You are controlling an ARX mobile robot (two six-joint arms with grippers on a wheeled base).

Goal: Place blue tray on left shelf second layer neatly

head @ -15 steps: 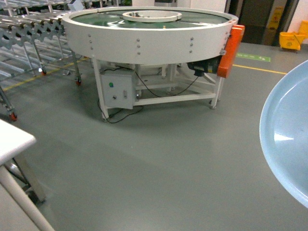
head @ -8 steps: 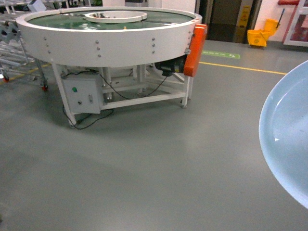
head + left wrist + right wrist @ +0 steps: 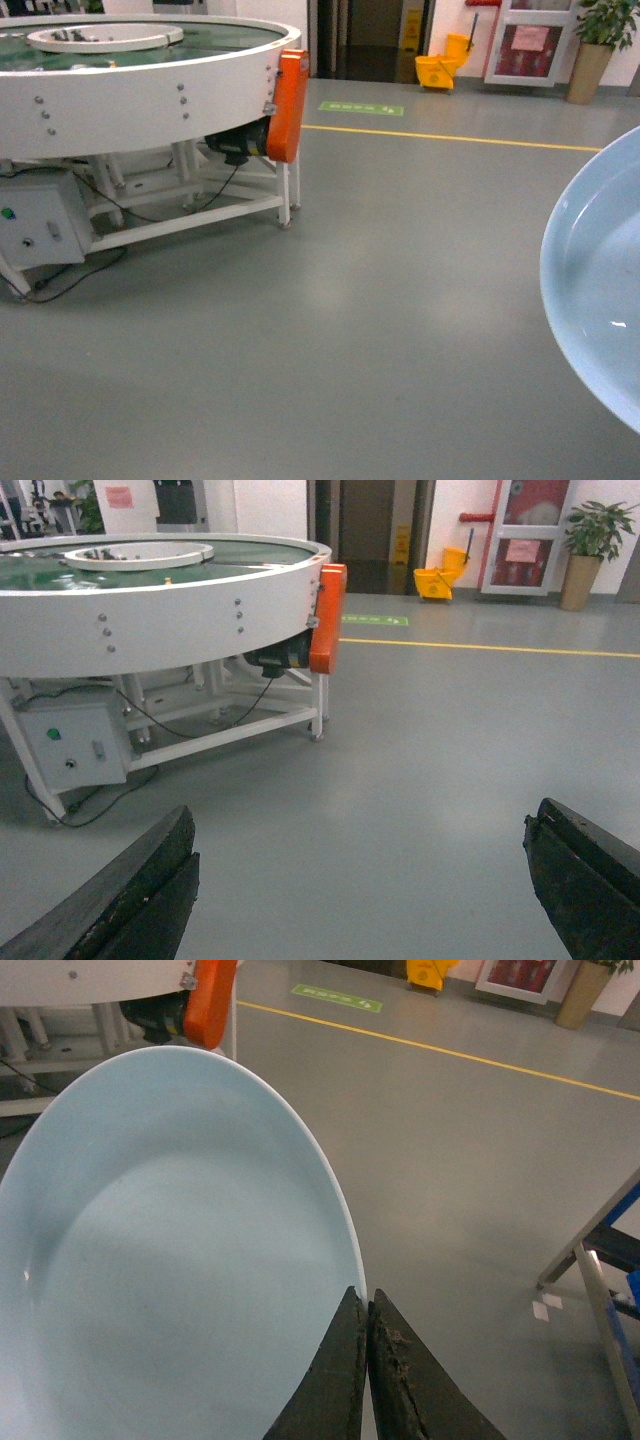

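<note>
Right wrist view shows the right gripper (image 3: 366,1312) pinched tight on the rim of the blue tray (image 3: 170,1260), held in the air above the grey floor (image 3: 330,330). Left gripper (image 3: 360,880) is wide apart and holds nothing, facing a round white conveyor table (image 3: 160,600).

Wide bare grey floor (image 3: 380,300) ahead, nothing standing on it through the middle. On the left, the big round white conveyor table (image 3: 140,85) bulks in, its orange guard (image 3: 288,105) jutting at the edge and a grey control box (image 3: 35,230) low by the legs. Far back, a yellow mop bucket (image 3: 440,68) and potted plant (image 3: 592,40) hug the wall.
</note>
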